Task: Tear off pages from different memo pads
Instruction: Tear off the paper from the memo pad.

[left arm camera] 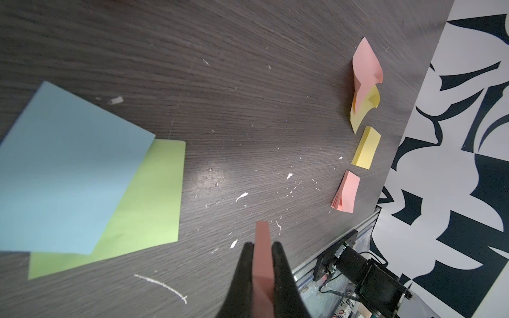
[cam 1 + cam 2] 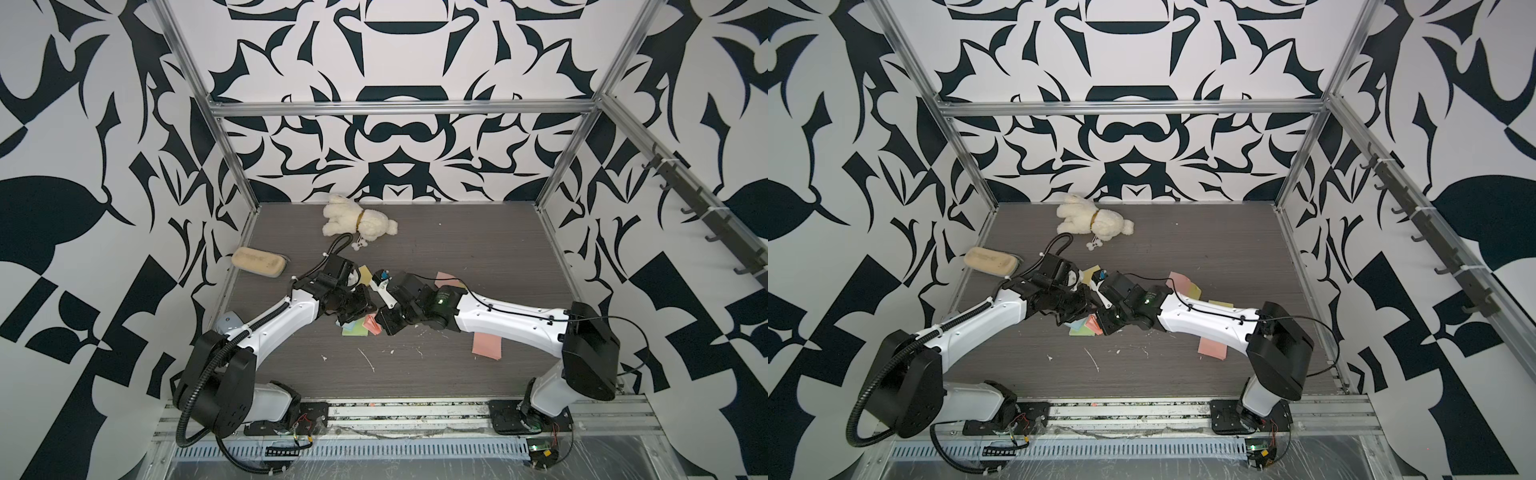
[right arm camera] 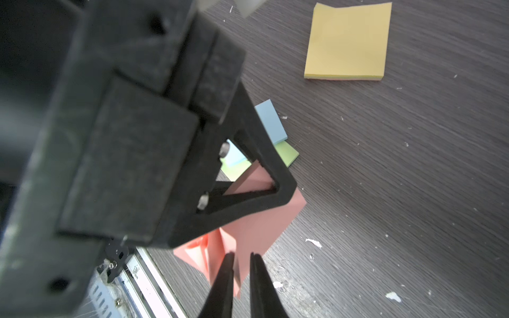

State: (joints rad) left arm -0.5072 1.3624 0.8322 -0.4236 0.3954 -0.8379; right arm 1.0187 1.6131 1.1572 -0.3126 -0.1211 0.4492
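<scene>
Memo pad (image 1: 262,234) in low left tool (image 1: 263,245)

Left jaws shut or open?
Shut. Left wrist view: jaws of the left gripper press both sides of the pink memo pad, no gap.

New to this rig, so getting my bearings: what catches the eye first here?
In the middle, the left gripper is shut on a pink memo pad, and the right gripper, jaws slightly apart, is at its splayed pages. A white plush toy lies at the back.

Pink memo pad (image 1: 261,236) hangs edgewise; blue pad (image 1: 63,170) overlaps green pad (image 1: 154,209).
</scene>
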